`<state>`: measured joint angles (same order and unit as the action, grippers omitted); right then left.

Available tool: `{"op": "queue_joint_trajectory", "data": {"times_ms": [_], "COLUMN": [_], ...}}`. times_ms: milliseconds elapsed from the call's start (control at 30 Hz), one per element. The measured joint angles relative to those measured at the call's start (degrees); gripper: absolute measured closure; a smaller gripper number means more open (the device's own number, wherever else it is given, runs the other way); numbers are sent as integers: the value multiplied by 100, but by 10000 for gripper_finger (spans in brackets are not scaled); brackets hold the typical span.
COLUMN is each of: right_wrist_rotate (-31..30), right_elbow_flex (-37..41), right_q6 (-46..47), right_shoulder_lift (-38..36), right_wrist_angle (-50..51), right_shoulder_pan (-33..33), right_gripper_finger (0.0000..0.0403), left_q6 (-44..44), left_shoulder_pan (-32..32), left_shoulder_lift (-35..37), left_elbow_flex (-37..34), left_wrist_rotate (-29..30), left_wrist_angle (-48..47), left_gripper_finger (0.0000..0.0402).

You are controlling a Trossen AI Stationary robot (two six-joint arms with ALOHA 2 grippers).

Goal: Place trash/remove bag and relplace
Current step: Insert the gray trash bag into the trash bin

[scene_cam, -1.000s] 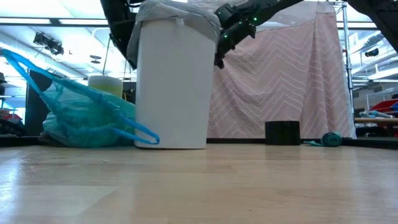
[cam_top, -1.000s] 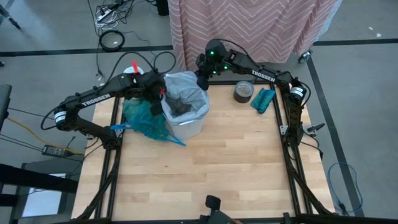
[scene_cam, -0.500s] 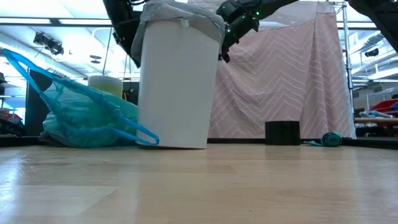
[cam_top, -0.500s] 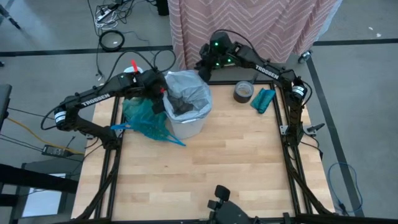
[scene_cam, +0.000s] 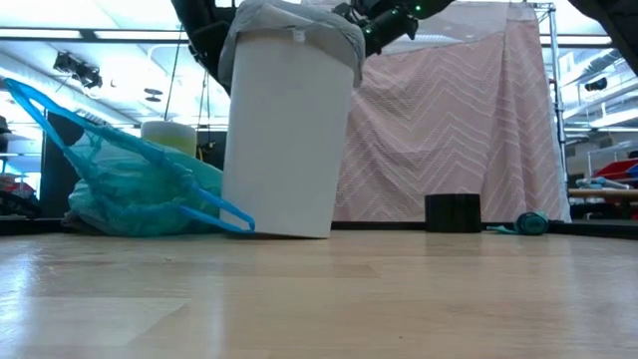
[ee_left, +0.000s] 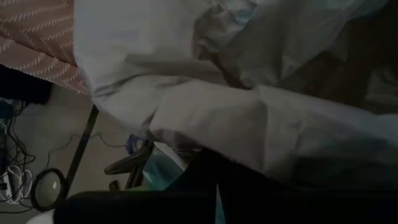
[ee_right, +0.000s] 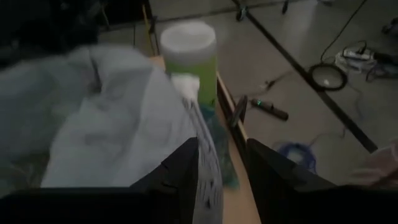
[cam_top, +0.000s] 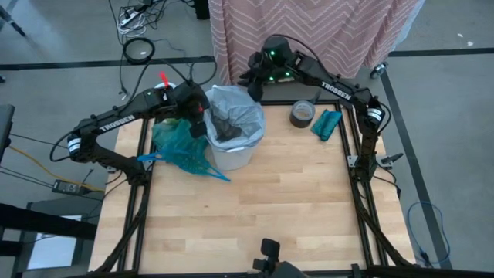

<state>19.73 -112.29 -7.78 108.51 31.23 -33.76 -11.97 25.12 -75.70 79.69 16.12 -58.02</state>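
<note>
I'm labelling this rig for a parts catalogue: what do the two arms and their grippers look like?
Both arms are dark, near-black, jointed tubes with white TROSSEN lettering along a link; thin black cables run along them. The left arm has a pale band near its base. The right arm shows small green lights near its wrist. The right gripper has two dark, flat fingers; the left gripper is equally dark.

1. The grey liner is hiding whatever is lying inside the white bin.
2. The bin is blocking the left hand in the low view.
3. The teal bag's contents are staying unreadable.
</note>
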Motion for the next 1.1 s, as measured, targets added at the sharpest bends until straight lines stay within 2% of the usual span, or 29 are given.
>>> {"op": "queue_joint_trajectory", "data": {"times_ms": [233,333,467,633,833,1000,1100], "right_wrist_rotate": [-200,-276,-738,-741,-198,-195,-193], "right_elbow_flex": [0,0,42,42,42,42,42], "right_q6": [-491,-492,-388,-294,-261,-286,-277], "right_shoulder_lift": [0,2,8,9,9,9,9], "right_wrist_angle": [569,680,705,672,566,530,516], "right_shoulder_pan": [114,104,90,-10,-14,-12,-18], "right_gripper_finger": [280,280,285,293,344,393,397], "left_q6": [15,17,23,24,25,23,24], "left_shoulder_pan": [0,0,0,0,0,2,0], "left_shoulder_lift": [0,0,0,0,-2,-2,-2], "left_elbow_flex": [-8,-8,-8,-8,-8,-10,-10], "left_wrist_rotate": [38,48,53,194,249,308,375], "left_wrist_angle": [71,88,85,83,83,89,90], "left_gripper_finger": [390,390,390,390,390,390,390]}}
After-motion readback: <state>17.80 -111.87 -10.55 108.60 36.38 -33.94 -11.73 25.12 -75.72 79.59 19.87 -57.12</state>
